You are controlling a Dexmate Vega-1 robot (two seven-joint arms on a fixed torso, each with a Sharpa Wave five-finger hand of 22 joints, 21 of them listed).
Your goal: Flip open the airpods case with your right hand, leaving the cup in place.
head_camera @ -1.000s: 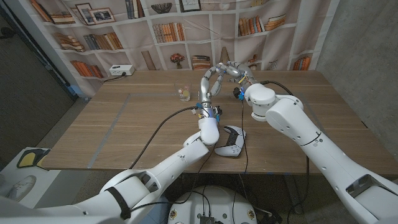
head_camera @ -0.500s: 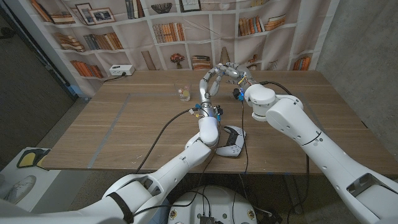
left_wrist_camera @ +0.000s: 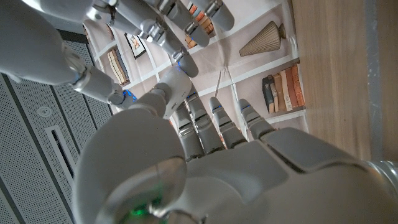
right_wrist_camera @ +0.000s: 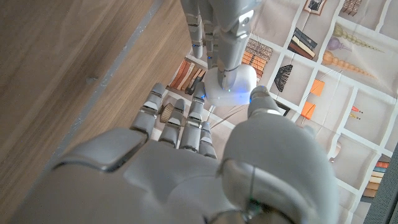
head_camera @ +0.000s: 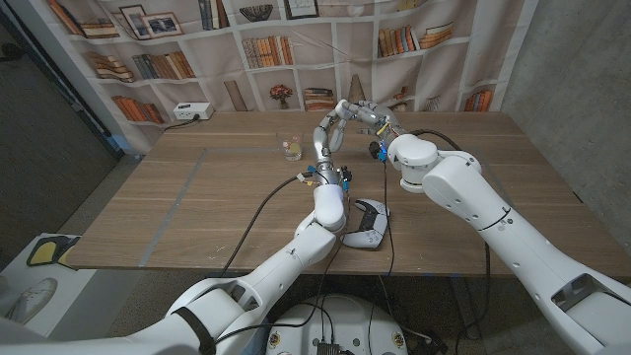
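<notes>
Above the back middle of the table my left hand (head_camera: 328, 126) holds up a small white airpods case (right_wrist_camera: 230, 87), pinched at its fingertips. The case (left_wrist_camera: 176, 88) looks closed; a blue glow shows on it. My right hand (head_camera: 367, 111) meets the left from the right. The right hand (right_wrist_camera: 186, 155) holds its fingers apart just under the case, thumb tip beside it, and I cannot tell whether it touches. In the left wrist view my left hand (left_wrist_camera: 205, 162) reaches toward the case, with the right hand's fingers (left_wrist_camera: 158, 22) past it. A small clear cup (head_camera: 289, 148) stands on the table left of both hands.
A white game controller (head_camera: 367, 223) lies near the table's front edge, below my left forearm. Black cables run over the wooden table (head_camera: 197, 197). A white power strip (head_camera: 192, 112) sits at the back left, before the bookshelf backdrop.
The left hand has closed in slightly around the case; the right hand has opened a little. The left hand has barely shifted. The cup and controller have not moved.
</notes>
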